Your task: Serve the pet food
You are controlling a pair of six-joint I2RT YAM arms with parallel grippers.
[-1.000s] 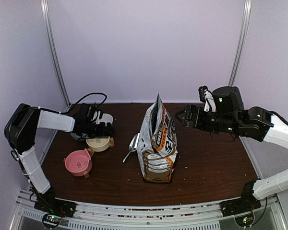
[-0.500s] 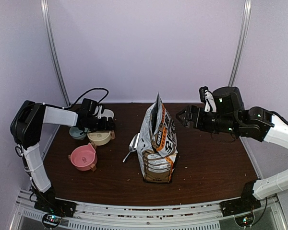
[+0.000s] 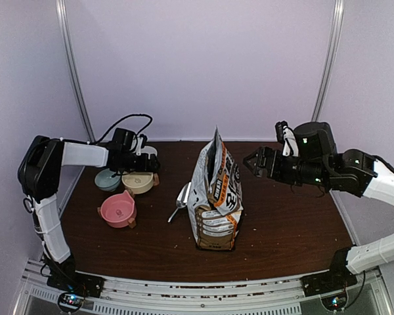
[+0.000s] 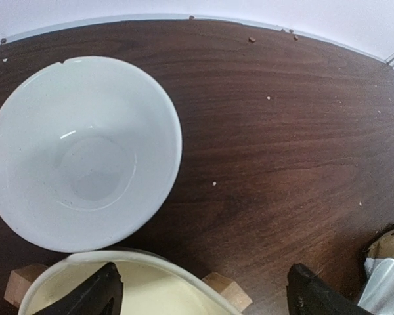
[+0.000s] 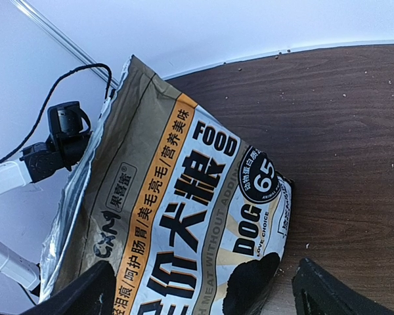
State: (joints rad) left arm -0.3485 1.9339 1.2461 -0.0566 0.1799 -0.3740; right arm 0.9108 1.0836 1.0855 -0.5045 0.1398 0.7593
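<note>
The pet food does not show; only tiny crumbs lie on the table. The printed foil bag (image 3: 217, 197) stands upright mid-table with its top open, and also shows in the right wrist view (image 5: 184, 210). My right gripper (image 3: 251, 162) is open and empty, in the air to the right of the bag's top. My left gripper (image 3: 151, 167) is open at the cream bowl (image 3: 137, 182). One finger is over the bowl's inside (image 4: 105, 295), the other outside over the table (image 4: 312, 298). The cream bowl's rim (image 4: 177, 275) lies between them.
A metal scoop (image 3: 182, 197) lies just left of the bag. A pale blue-grey bowl (image 3: 108, 179) sits left of the cream one, and a white bowl behind the cream one shows in the left wrist view (image 4: 79, 151). A pink bowl (image 3: 117, 209) is nearer. The back wall is close behind the bowls.
My left gripper has moved back and to the right. The cream and pink bowls have shifted the same way. The right arm has barely moved.
</note>
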